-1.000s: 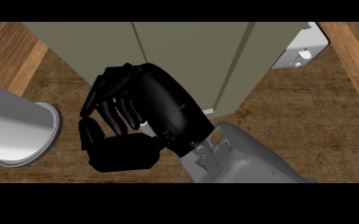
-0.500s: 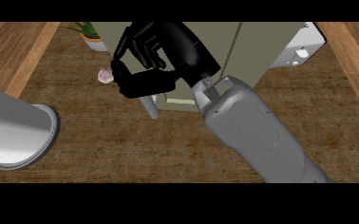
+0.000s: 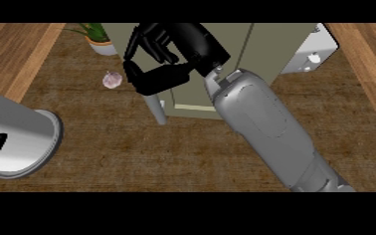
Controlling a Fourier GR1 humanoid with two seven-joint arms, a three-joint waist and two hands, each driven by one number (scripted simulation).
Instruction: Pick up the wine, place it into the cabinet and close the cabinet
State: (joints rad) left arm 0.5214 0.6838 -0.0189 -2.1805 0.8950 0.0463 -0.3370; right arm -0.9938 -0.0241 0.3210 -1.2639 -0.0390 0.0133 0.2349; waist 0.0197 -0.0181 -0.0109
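- Right hand (image 3: 183, 45) sits over the olive-grey cabinet (image 3: 272, 45) at top centre, fingers curled, thumb bent under them; nothing shows inside the curl.
- Right forearm (image 3: 264, 124), grey, runs up from the lower right edge and crosses the cabinet's front.
- Slim grey bar (image 3: 157, 110) stands just below the thumb, at the cabinet's left side.
- Potted plant (image 3: 95, 36) at top left, just beside the cabinet.
- Small pale pink object (image 3: 112, 80) lies on the dark wood-grain counter (image 3: 132, 154), left of the hand; too small to identify.
- Shiny metal cylinder stands at the left edge.
- White fixture (image 3: 314, 55) at the cabinet's right.
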